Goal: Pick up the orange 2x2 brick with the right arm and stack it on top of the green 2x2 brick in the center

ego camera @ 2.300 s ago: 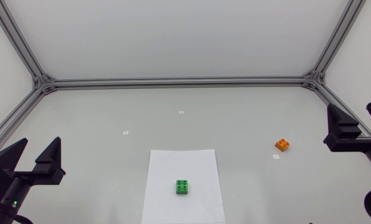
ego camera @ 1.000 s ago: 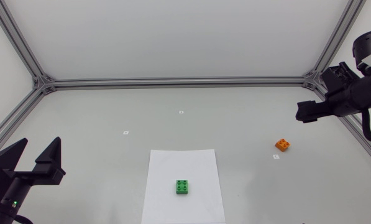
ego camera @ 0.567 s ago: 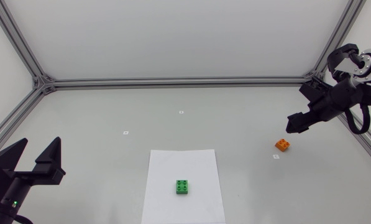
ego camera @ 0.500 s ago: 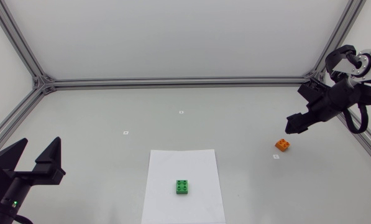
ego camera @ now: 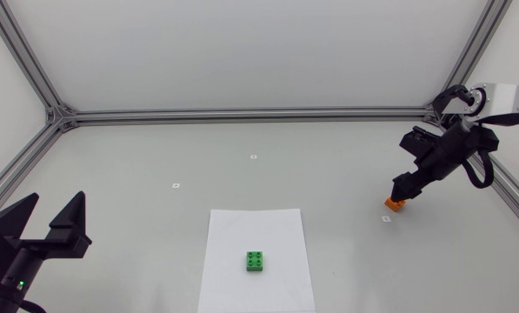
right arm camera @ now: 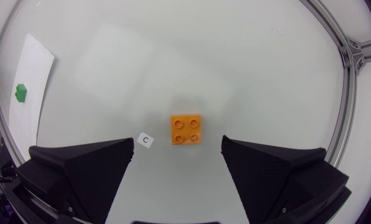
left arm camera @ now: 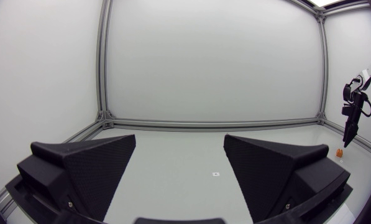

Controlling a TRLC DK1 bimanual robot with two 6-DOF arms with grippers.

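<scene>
- My right gripper (ego camera: 403, 189) hangs wide open just above the orange brick (right arm camera: 186, 129), holding nothing.
- The orange brick lies well apart from the green brick (ego camera: 255, 261), which is on the paper (ego camera: 242, 228).
- My left gripper (left arm camera: 180, 140) is wide open, empty.

Head view: right gripper (ego camera: 401, 193) hides part of the orange brick (ego camera: 393, 206); left arm (ego camera: 20, 252) cut off at the lower edge. Left wrist view: brick a speck, studs indiscernible.
</scene>
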